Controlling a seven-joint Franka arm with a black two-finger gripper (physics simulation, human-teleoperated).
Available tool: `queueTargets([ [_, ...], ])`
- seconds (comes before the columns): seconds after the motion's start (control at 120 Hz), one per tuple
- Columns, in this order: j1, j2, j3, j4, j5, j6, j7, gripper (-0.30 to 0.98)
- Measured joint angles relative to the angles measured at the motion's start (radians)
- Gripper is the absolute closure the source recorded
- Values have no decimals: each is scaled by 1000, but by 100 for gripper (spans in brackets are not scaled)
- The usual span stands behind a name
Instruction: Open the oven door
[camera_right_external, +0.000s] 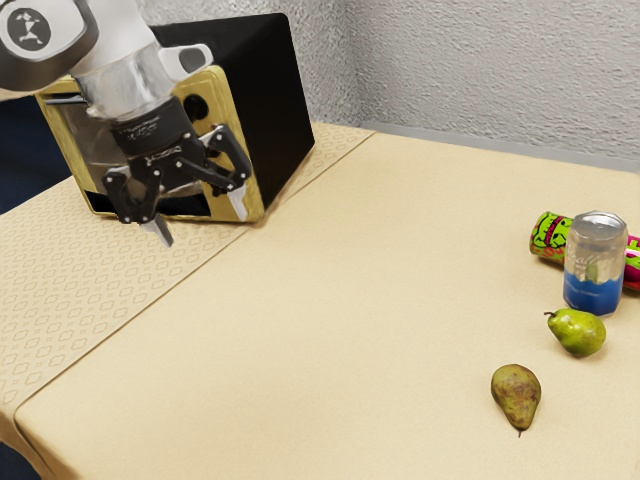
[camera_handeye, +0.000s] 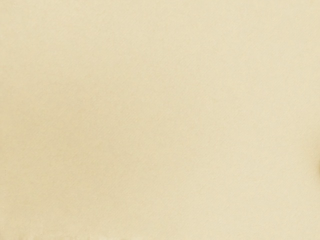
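Black oven (camera_right_external: 272, 100) faces the exterior view's lower left.

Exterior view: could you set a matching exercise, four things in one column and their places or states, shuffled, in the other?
1. Silver-and-blue metal can
2. Green-and-pink patterned cylinder
3. Brownish pear
4. Black two-finger gripper

A. Lowest of the four in the exterior view
B. Fingers spread apart
C. Standing upright on its base
D. Lying on its side, partly hidden

Pairs: 1-C; 2-D; 3-A; 4-B
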Motion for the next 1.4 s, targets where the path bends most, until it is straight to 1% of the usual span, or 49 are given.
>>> queueTargets([
  [0.058, 66, -17, 0, -44, -9, -10, -133, 0],
  [0.133, 89, -29, 0, -92, -13, 0, -286, 0],
  [0.192, 118, -3, 0, -111, 49, 68, -392, 0],
  [0.25, 191, 68, 3, -37, 112, 184, -488, 0],
  [0.325, 311, 204, 5, 100, 159, 346, -598, 0],
  [0.392, 397, 308, 3, 190, 177, 489, -686, 0],
  [0.467, 453, 403, -4, 298, 172, 616, -773, 0],
  [0.5, 481, 427, -30, 327, 170, 662, -807, 0],
  [0.542, 530, 446, -86, 347, 168, 715, -847, 0],
  [0.625, 648, 462, -200, 360, 166, 797, -915, 0],
  [0.667, 683, 470, -232, 361, 165, 829, -944, 0],
  [0.767, 718, 485, -254, 359, 163, 886, -1012, 0],
  [0.975, 804, 544, -252, 358, 171, 963, -1115, 0],
  [1.283, 821, 613, -259, 388, 172, 1049, -1198, 0],
  [1.4, 848, 620, -259, 389, 172, 1068, -1218, 0],
])
